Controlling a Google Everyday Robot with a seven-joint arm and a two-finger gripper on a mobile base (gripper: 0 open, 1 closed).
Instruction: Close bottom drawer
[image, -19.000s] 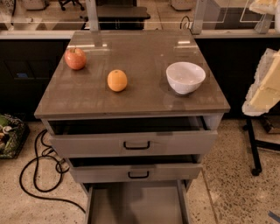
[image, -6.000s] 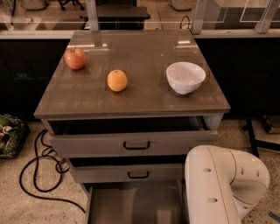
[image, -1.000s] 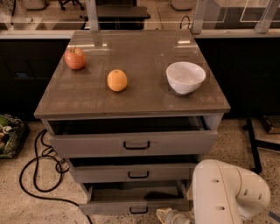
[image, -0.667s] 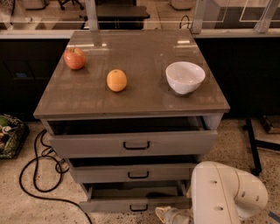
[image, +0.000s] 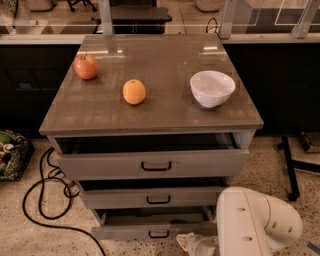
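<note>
Barely open, the bottom drawer fronts the camera, long axis left-right; jaws beside its front, state unclear.

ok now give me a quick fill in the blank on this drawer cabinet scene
1. On the cabinet top, the orange sits between the red apple and the white ____.
2. The cabinet has ____ grey drawers, each with a black handle.
3. The gripper is low at the front of the bottom drawer, to the ____ of its handle.
Missing words: bowl; three; right.
</note>
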